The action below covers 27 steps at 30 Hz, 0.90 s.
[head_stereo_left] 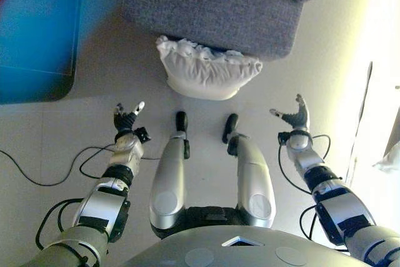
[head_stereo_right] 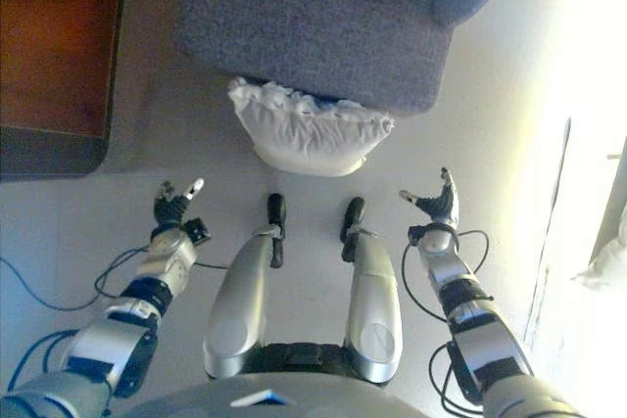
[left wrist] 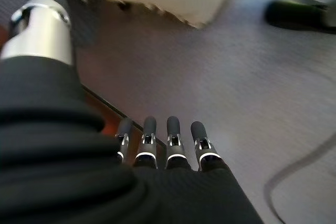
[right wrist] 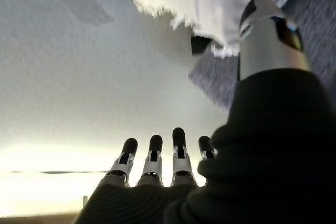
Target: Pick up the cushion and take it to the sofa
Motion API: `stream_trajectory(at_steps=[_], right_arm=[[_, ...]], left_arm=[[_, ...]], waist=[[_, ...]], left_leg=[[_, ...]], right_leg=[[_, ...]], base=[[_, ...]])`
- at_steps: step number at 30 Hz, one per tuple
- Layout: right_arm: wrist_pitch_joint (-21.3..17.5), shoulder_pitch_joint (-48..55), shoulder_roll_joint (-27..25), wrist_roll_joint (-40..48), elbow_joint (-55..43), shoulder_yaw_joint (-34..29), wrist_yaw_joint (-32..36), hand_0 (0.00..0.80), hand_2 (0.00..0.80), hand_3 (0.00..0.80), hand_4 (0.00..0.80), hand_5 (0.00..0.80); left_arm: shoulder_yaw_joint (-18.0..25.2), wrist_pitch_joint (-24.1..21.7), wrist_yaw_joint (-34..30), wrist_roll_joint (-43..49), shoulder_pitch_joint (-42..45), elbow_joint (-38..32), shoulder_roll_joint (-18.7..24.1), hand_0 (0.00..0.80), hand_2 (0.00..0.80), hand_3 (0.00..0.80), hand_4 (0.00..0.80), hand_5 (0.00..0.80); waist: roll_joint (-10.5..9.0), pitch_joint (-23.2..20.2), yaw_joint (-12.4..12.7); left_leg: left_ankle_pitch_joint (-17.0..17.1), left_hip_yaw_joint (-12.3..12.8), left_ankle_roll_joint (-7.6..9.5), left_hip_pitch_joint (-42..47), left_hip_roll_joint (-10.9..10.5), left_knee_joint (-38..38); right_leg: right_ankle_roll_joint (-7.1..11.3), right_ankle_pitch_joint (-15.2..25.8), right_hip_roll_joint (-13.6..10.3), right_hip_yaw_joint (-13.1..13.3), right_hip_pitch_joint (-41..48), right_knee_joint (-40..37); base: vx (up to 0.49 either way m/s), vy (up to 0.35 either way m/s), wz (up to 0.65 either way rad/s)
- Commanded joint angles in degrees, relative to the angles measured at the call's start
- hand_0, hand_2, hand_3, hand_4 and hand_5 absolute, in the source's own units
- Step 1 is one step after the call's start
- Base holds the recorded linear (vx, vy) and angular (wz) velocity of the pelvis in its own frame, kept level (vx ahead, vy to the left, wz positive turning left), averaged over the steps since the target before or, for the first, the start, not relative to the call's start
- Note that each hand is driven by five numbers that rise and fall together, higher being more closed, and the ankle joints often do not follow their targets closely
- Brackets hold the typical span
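We hold both arms forward and low, hands empty.

Our left hand (head_stereo_left: 127,119) reaches out on the left, fingers straight and relaxed, thumb spread apart. Our right hand (head_stereo_left: 296,115) mirrors it on the right, fingers extended, thumb out to the side. Neither hand touches anything, and they sit well apart.

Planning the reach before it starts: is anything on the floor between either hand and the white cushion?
Nothing visible. The white frilled cushion leans on the grey fabric sofa, with bare floor between it and the open left hand and right hand.
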Motion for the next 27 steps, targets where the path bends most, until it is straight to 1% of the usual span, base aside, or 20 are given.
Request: stream_trajectory(at_steps=[1, 2, 7, 10, 16, 19, 22, 27], right_arm=[[-0.57, -2.22, -4.12, 0.85, -2.96, 1.12, -2.92, 0.000, 0.000, 0.000, 0.000, 0.000], [-0.49, -4.01, -4.93, 1.16, -2.66, 1.36, -2.84, 0.000, 0.000, 0.000, 0.000, 0.000], [-1.17, -9.84, -7.54, 3.08, -2.13, 2.21, -2.64, 0.000, 0.000, 0.000, 0.000, 0.000], [-2.56, -13.27, -8.54, 4.04, -0.80, 2.90, -2.67, 0.000, 0.000, 0.000, 0.000, 0.000], [-5.57, -20.89, -10.89, 6.10, 1.90, 5.93, -0.54, 0.000, 0.000, 0.000, 0.000, 0.000], [-7.38, -23.43, -11.63, 7.54, 2.42, 6.97, 1.76, 0.000, 0.000, 0.000, 0.000, 0.000], [-8.26, -25.57, -12.52, 8.63, 1.61, 8.32, 5.20, 0.000, 0.000, 0.000, 0.000, 0.000], [-10.96, -28.32, -13.84, 10.88, 1.58, 10.33, 11.71, 0.000, 0.000, 0.000, 0.000, 0.000]], left_arm=[[-0.16, -4.70, -0.19, 0.26, -1.19, -1.82, 0.94, 0.000, 0.000, 0.000, 0.000, 0.000], [-0.79, -4.94, -1.62, 0.77, -2.92, -1.66, 1.56, 0.000, 0.000, 0.000, 0.000, 0.000], [-3.36, -6.55, -3.14, 0.75, -7.89, -1.13, 2.91, 0.000, 0.000, 0.000, 0.000, 0.000], [-4.43, -6.89, -2.93, 0.76, -10.62, -0.19, 3.49, 0.000, 0.000, 0.000, 0.000, 0.000], [-5.77, -9.29, -4.41, -2.25, -16.81, 2.26, 4.87, 0.000, 0.000, 0.000, 0.000, 0.000], [-5.98, -10.55, -5.14, -2.56, -19.14, 1.91, 5.60, 0.000, 0.000, 0.000, 0.000, 0.000], [-6.40, -11.34, -6.23, -2.61, -21.33, 1.09, 6.81, 0.000, 0.000, 0.000, 0.000, 0.000], [-7.73, -10.77, -11.12, -5.03, -25.37, 1.00, 8.97, 0.000, 0.000, 0.000, 0.000, 0.000]], waist=[[0.94, 0.19, -1.56], [1.19, 0.19, -1.73], [2.38, 0.19, -2.37], [2.98, 0.19, -2.64], [3.83, 0.19, -3.34], [4.00, 0.19, -3.48], [3.97, 0.19, -3.61], [3.86, 0.19, -3.81]], left_leg=[[-2.41, -1.01, 1.43, -6.74, -0.02, 4.03], [-2.20, -0.97, 1.40, -8.38, 0.22, 4.30], [-1.45, -1.29, 0.91, -14.27, 0.59, 5.09], [-1.38, -1.65, 0.58, -17.97, 0.69, 6.17], [-1.86, -2.09, -0.29, -26.49, 0.89, 9.96], [-2.35, -2.50, -0.55, -29.73, 0.97, 11.26], [-2.55, -2.78, -0.86, -32.21, 0.98, 11.65], [-2.48, -3.12, -1.39, -35.39, 0.75, 11.93]], right_leg=[[4.71, 3.17, -0.29, 1.53, -2.58, -4.23], [4.65, 3.17, -0.33, 1.63, -4.44, -3.73], [4.44, 3.05, -0.07, 2.61, -10.96, -1.89], [4.23, 2.95, -0.15, 3.27, -14.69, -0.54], [3.59, 2.47, 0.17, 4.62, -23.20, 3.62], [3.44, 2.00, 0.36, 5.07, -26.45, 5.26], [3.44, 1.68, 0.61, 5.28, -28.80, 5.89], [3.88, 1.74, 0.63, 5.37, -31.70, 6.28]], base=[[-0.064, 0.054, -0.13], [-0.078, 0.058, -0.12], [-0.062, 0.052, -0.04], [-0.048, 0.042, -0.07], [-0.044, 0.032, -0.05], [-0.012, 0.004, -0.02], [0.000, 0.000, 0.00], [0.000, 0.002, -0.01]])
